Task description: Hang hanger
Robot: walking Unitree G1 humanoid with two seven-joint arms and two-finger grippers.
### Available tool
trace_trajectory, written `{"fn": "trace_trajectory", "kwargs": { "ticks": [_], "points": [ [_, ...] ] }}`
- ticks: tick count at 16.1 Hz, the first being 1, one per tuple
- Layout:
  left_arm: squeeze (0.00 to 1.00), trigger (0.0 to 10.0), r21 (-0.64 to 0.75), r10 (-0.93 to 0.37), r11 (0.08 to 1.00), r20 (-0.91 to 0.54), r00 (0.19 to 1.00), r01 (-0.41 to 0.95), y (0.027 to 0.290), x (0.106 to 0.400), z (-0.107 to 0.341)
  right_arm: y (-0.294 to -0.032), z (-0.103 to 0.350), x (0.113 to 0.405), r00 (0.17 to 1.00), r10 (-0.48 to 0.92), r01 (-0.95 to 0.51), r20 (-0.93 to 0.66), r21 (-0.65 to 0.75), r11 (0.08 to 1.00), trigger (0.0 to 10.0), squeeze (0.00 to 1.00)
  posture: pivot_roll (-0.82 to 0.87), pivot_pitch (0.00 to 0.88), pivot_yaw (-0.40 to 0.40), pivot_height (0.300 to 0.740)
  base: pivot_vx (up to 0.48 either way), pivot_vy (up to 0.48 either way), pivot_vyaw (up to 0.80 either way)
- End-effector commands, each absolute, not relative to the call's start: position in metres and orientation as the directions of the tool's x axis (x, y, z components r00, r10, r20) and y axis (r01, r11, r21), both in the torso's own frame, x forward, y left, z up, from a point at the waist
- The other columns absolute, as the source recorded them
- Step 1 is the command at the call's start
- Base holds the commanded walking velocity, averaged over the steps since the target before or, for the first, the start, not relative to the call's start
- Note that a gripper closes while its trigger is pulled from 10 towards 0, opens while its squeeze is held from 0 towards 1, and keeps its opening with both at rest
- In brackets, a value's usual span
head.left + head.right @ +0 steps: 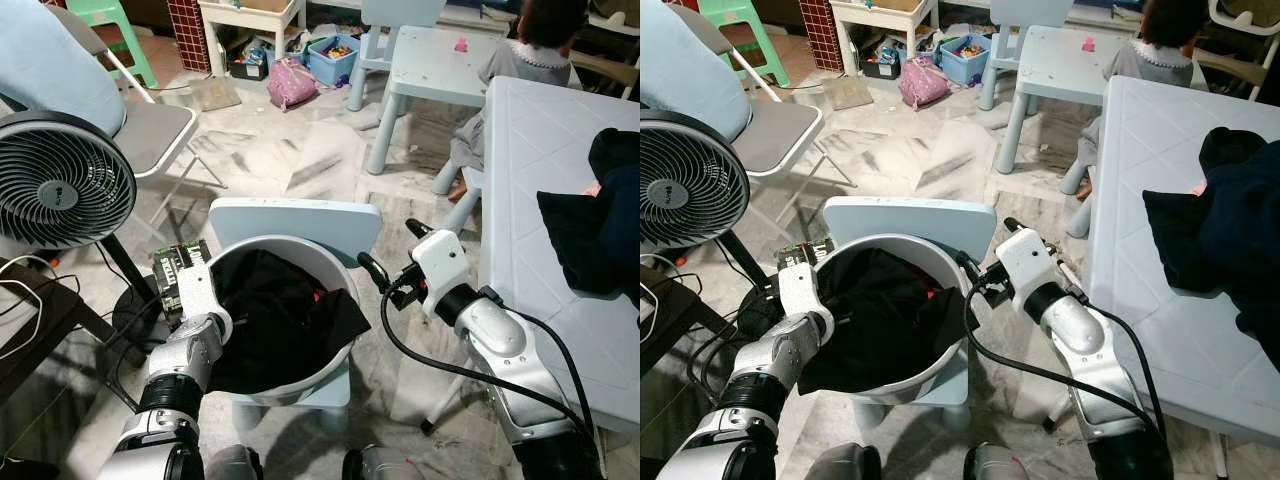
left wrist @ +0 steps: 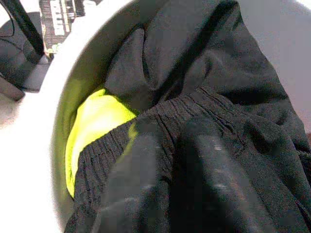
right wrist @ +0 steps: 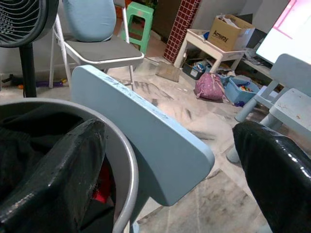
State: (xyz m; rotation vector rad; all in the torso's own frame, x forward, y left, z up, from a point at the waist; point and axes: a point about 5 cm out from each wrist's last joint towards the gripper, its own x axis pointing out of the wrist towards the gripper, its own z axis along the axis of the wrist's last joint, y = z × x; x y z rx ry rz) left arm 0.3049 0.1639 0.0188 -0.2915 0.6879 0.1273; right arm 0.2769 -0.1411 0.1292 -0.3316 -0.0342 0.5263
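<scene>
Deep in white basin [image 1: 340, 275]: left gripper [image 2: 175, 160] pinched on black garment [image 1: 285, 320]; right gripper [image 1: 385, 278] spread, empty, beside rim.

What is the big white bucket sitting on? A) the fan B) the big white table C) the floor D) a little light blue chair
D: the white bucket full of dark clothes rests on the seat of a small light blue chair, whose backrest rises behind it.

Looking down on a round white plastic basin [image 1: 335, 352] holding crumpled black clothes [image 1: 280, 320], sitting on a pale blue chair [image 1: 295, 222], silver arms flanking it.
</scene>
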Motion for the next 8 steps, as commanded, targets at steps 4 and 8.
{"fn": "trace_trajectory", "kwargs": {
  "ticks": [4,8],
  "points": [
    [0.00,0.0,-0.219,0.017,0.954,-0.644,0.765,-0.206,0.1643,0.3052,0.0165,-0.1403,0.1283,0.2774,0.867,0.495,-0.483,-0.051,-0.325,0.813,10.0,0.00,-0.07,0.049,0.012,0.740,0.000,0.000,0.00],
    [0.00,0.0,-0.223,0.015,0.953,-0.645,0.764,-0.207,0.1634,0.3047,0.0150,-0.1406,0.1285,0.2776,0.868,0.495,-0.483,-0.049,-0.325,0.813,10.0,0.00,-0.07,0.051,0.010,0.740,0.000,0.000,0.00]
  ]
}}
